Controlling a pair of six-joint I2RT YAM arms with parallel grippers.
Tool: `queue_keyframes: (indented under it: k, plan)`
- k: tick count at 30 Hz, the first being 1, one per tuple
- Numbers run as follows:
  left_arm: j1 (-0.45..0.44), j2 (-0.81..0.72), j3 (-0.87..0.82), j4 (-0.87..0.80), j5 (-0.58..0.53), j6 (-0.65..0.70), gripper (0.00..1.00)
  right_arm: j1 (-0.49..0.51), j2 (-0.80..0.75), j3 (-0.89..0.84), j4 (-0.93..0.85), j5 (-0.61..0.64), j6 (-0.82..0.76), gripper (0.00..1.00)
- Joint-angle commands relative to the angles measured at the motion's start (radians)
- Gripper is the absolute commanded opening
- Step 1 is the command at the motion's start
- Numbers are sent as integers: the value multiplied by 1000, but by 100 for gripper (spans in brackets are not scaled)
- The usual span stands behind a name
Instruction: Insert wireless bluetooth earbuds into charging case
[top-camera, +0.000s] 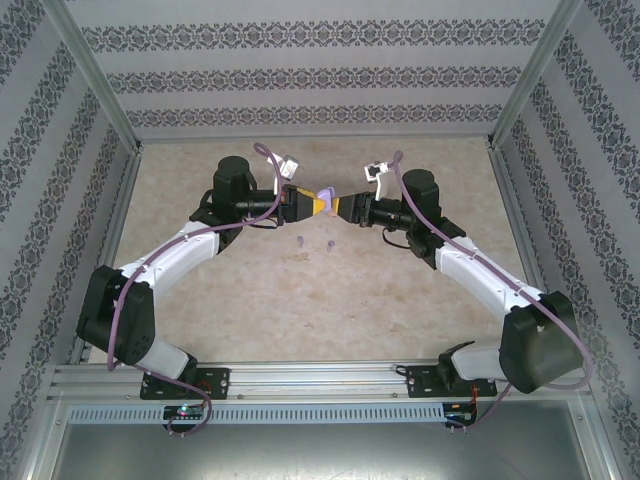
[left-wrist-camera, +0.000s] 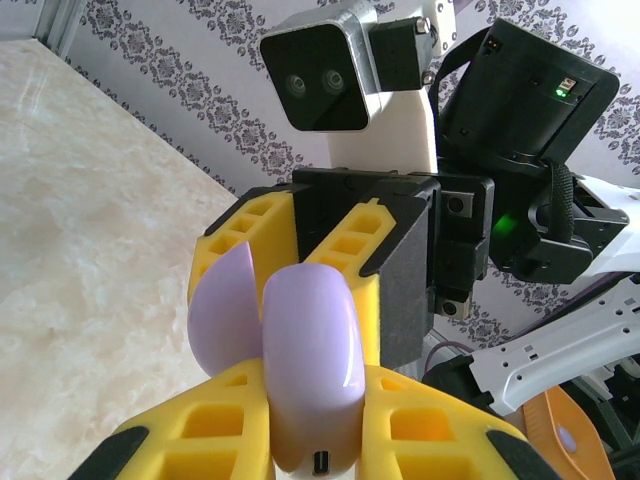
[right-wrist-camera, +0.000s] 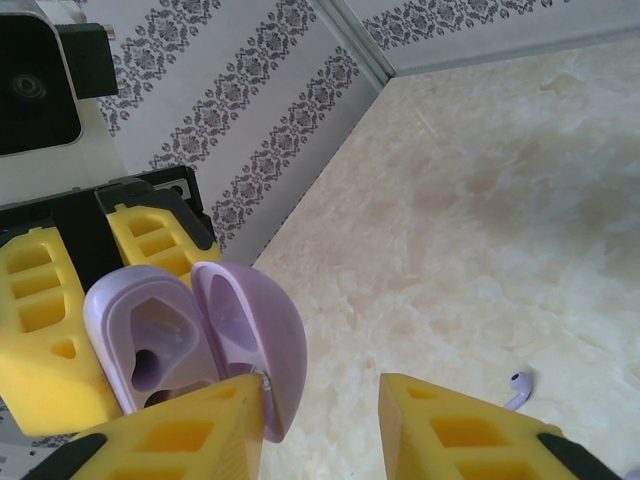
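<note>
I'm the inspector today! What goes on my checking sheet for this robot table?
Surface: beige marbled tabletop.
Job's things: open lilac rounded plastic charging case held above the table; two lilac stemmed earbuds lying under it.
Clutter: nothing seen.
Grippers: left gripper fingers shut on the case; right gripper fingers open beside its lid.
Cables: purple cables along both arms.
Surroundings: striped patterned walls, metal frame posts.

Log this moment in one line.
left gripper: shut on open lilac plastic charging case; right gripper: open, at lid; lilac stemmed earbud: on table
</note>
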Motion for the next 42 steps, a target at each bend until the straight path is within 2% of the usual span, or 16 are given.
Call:
queue_keyframes:
  k: [1,10,13,18,20,26,30,36,42]
  plan:
    - [-3,-15,29,49,34,-7,0,12,18,30,40,5,8,34]
    - [-5,-12,16,54,32,-12,0,25,34,63,38,3,10,27]
    - [-6,-11,16,54,32,-13,0,29,41,70,39,6,10,20]
    - [-6,-6,19,46,30,-10,0,34,43,83,28,14,4,1]
    - [-6,-5,19,30,18,-5,1,34,39,86,17,20,0,0]
    - [-6,-9,40,-75,-82,58,38,34,26,91,-65,64,-38,0]
    - [-2,-12,95,-212,-119,154,56,21,9,81,-139,94,-87,0]
    - [12,-30,179,-416,-154,304,70,-6,-32,65,-282,130,-207,0]
    - [13,33,338,-708,-130,494,73,-10,-46,87,-479,219,-417,0]
